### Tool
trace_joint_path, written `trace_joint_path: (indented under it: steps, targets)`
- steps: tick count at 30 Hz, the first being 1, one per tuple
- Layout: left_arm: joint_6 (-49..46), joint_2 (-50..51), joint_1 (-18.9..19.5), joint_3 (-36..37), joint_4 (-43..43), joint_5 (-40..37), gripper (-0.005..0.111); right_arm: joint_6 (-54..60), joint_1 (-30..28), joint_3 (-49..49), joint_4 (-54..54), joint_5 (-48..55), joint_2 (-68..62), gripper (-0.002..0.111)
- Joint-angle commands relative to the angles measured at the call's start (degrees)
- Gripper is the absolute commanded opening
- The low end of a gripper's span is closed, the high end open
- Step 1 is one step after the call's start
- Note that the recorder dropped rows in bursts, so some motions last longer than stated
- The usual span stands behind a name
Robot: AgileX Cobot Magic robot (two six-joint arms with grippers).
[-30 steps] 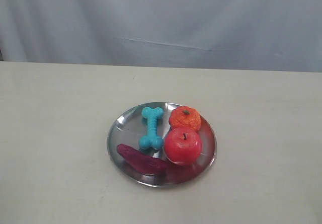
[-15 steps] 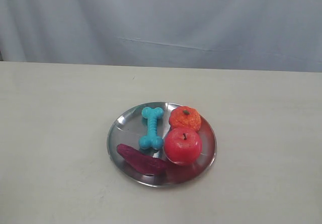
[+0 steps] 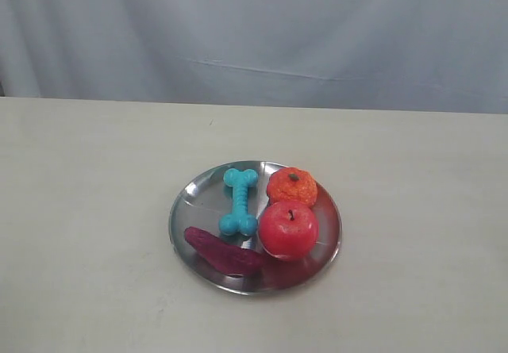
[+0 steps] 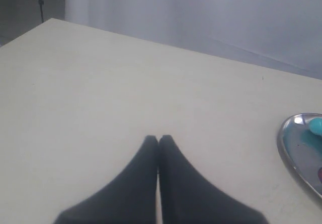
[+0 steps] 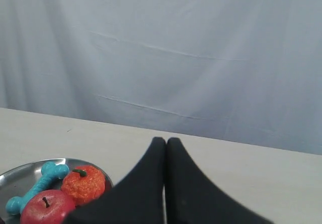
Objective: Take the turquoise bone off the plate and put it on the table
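Where the exterior view looks down on the table [image 3: 95, 234], the bone [image 3: 239, 201] lies flat on the plate [image 3: 193, 204], in its left half. One knobby end points at the far rim and the other at the near side. An orange [image 3: 292, 186] sits just right of the bone's far end. An apple [image 3: 288, 229] stands just right of its near end and touches the orange. A dark purple piece [image 3: 224, 251] lies along the plate's near-left rim, close to the bone's near end. A pale cloth [image 3: 317, 36] hangs behind the table.

In the left wrist view, the left gripper [image 4: 159, 138] has its two dark fingers pressed together at the tips, with nothing between them, over bare table [image 4: 100, 83]. The plate's rim [image 4: 288, 151] shows well apart from it, with a bit of the bone [image 4: 316, 126] on it.

In the right wrist view, the right gripper [image 5: 165, 141] is likewise closed and empty. Near it the plate [image 5: 20, 172] carries the bone [image 5: 35, 186], which lies just beside the orange [image 5: 83, 183] and the apple [image 5: 45, 208]. The cloth [image 5: 201, 58] fills the background above the table [image 5: 251, 173].
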State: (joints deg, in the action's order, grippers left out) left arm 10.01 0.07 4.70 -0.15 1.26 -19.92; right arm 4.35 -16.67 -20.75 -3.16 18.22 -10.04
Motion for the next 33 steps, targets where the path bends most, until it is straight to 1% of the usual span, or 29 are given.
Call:
trace_joint_path:
  steps: [1,6,11,14,16,21,24,26,30,33]
  targets:
    - [0.1,-0.1,0.1,0.1,0.0,0.3,0.000,-0.1,-0.3,-0.5,0.0,-1.9,-0.2,0.000]
    - [0.1,-0.1,0.1,0.1,0.0,0.3,0.000,-1.2,-0.3,-0.5,0.0,-4.2,-0.2,0.000]
    - [0.1,-0.1,0.1,0.1,0.0,0.3,0.000,-3.9,-0.3,-0.5,0.0,-3.8,-0.2,0.000]
    - [0.1,-0.1,0.1,0.1,0.0,0.3,0.000,-7.6,-0.3,-0.5,-0.1,-3.8,-0.2,0.000]
    - [0.1,-0.1,0.1,0.1,0.0,0.3,0.000,-9.1,-0.3,-0.5,-2.1,-3.8,-0.2,0.000]
    - [0.1,-0.1,0.1,0.1,0.0,0.3,0.000,-7.8,-0.3,-0.5,-7.5,-1.8,-0.5,0.000]
    - [0.1,-0.1,0.1,0.1,0.0,0.3,0.000,-5.0,-0.3,-1.3,-9.4,2.9,-2.8,0.000]
    - [0.1,-0.1,0.1,0.1,0.0,0.3,0.000,-0.8,-0.3,-3.2,-10.5,8.3,-6.1,0.000]
    - [0.1,-0.1,0.1,0.1,0.0,0.3,0.000,3.3,0.4,-10.1,-14.1,19.1,-14.8,0.000]
    - [0.1,-0.1,0.1,0.1,0.0,0.3,0.000,3.0,1.9,-16.4,-14.5,24.9,-21.6,0.000]
